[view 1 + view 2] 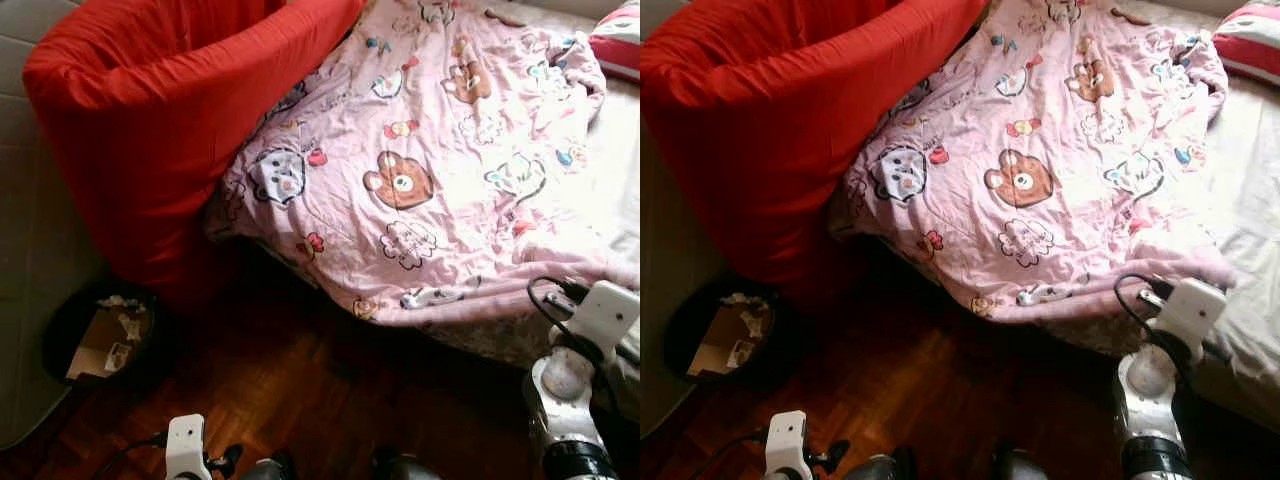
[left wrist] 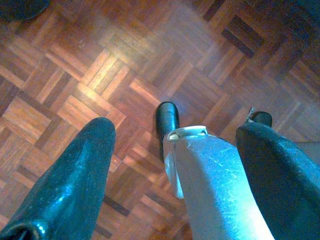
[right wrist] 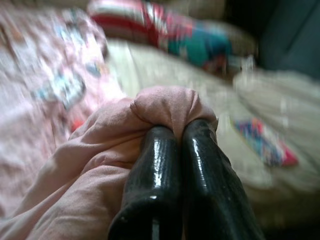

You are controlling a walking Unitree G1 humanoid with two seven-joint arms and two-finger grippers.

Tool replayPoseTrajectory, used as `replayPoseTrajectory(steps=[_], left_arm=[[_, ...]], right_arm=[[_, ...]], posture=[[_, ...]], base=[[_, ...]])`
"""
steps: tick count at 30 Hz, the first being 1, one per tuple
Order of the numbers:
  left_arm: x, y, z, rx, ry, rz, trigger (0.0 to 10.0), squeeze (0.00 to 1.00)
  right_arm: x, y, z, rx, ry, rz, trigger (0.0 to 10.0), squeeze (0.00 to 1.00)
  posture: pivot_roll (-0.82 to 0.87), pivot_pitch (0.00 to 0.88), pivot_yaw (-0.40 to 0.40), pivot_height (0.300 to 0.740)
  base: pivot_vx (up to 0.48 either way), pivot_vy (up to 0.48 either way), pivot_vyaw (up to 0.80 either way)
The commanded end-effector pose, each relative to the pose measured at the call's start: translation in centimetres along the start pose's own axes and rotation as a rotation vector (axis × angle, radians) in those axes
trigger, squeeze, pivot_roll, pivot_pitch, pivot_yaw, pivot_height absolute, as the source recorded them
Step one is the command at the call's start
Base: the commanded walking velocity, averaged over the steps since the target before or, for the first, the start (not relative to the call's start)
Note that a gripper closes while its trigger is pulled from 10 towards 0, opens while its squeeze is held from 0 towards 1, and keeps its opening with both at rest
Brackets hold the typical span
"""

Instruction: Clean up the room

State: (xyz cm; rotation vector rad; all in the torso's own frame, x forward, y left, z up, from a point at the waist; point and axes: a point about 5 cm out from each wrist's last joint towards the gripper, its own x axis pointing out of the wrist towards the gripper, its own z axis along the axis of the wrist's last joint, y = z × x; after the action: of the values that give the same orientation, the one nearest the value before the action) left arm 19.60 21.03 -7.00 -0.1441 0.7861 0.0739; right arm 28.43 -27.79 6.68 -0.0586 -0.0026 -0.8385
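The right gripper [image 3: 177, 132] pinches the near edge of a pink cartoon-bear quilt [image 1: 430, 170] on the bed; the left gripper [image 2: 175, 150] hangs open above parquet floor [image 2: 100, 60].

A blanket [image 1: 430, 150] lies spread on the bed [image 1: 615, 190]. A beanbag [image 1: 150, 120] stands left of it; a bin [image 1: 100, 335] sits on the floor [image 1: 300, 390] before the beanbag.

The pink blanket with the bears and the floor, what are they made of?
The pink blanket looks like soft printed fabric, maybe cotton: it wrinkles, and bunches into a fold where the right gripper pinches it. The floor looks like wood parquet, little reddish-brown strips set in squares, with a shiny finish that reflects light. The left gripper hangs open above it.
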Motion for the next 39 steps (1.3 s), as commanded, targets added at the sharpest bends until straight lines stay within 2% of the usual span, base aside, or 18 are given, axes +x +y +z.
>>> replayPoseTrajectory(steps=[1, 8, 12, 14, 18, 19, 24, 33, 36, 39], left_arm=[[-0.4, 0.4, -1.4, 0.0, 0.056, 0.011, 10.0, 0.0], [-0.4, 0.5, -1.4, 0.006, 0.06, 0.011, 10.0, 0.0], [-0.4, 0.4, -1.4, 0.006, 0.061, 0.007, 10.0, 0.0], [-0.4, 0.4, -1.4, 0.008, 0.061, 0.005, 10.0, 0.0], [-0.4, 0.4, -1.4, 0.007, 0.062, 0.005, 10.0, 0.0], [-0.4, 0.4, -1.4, 0.007, 0.062, 0.005, 10.0, 0.0], [-0.4, 0.4, -1.4, 0.005, 0.062, 0.004, 10.0, 0.0], [-0.4, 0.4, -1.4, -0.001, 0.062, 0.005, 10.0, 0.0], [-0.4, 0.4, -1.4, -0.002, 0.062, 0.006, 10.0, 0.0], [-0.4, 0.4, -1.4, -0.002, 0.063, 0.006, 10.0, 0.0]], right_arm=[[-0.6, -0.7, -1.8, -0.017, 0.101, -0.008, 10.0, 0.0], [-0.9, -0.2, -2.5, 0.021, 0.163, 0.018, 10.0, 0.0], [-1.7, 0.6, -3.8, 0.03, 0.259, 0.111, 10.0, 0.0], [-2.3, 0.6, -4.7, 0.054, 0.321, 0.111, 10.0, 0.0], [-2.7, 0.8, -5.1, 0.048, 0.343, 0.138, 10.0, 0.0], [-2.8, 0.9, -5.3, 0.043, 0.355, 0.155, 10.0, 1.0], [-3.1, 0.8, -5.9, 0.038, 0.381, 0.164, 10.0, 1.0], [-2.4, -1.2, -6.0, -0.014, 0.365, 0.069, 10.0, 1.0], [-2.4, -1.3, -6.3, -0.012, 0.384, 0.084, 10.0, 1.0], [-3.0, -0.6, -6.9, -0.001, 0.435, 0.151, 10.0, 1.0]], posture=[[0.0, 0.226, 0.036, 0.74], [0.0, 0.221, 0.038, 0.74], [-0.01, 0.218, 0.038, 0.74], [-0.01, 0.216, 0.038, 0.74], [-0.01, 0.215, 0.038, 0.74], [-0.01, 0.213, 0.039, 0.74], [-0.01, 0.213, 0.038, 0.74], [-0.01, 0.219, 0.037, 0.74], [-0.01, 0.221, 0.037, 0.74], [-0.01, 0.221, 0.036, 0.74]], base=[[0.0, 0.0, 0.0], [0.0, 0.0, 0.0], [0.0, 0.0, 0.0], [0.0, 0.0, 0.0], [0.0, 0.0, 0.0], [0.0, 0.0, 0.0], [0.0, 0.0, 0.0], [0.0, 0.0, 0.0], [0.0, 0.0, 0.0], [0.0, 0.0, 0.0]])
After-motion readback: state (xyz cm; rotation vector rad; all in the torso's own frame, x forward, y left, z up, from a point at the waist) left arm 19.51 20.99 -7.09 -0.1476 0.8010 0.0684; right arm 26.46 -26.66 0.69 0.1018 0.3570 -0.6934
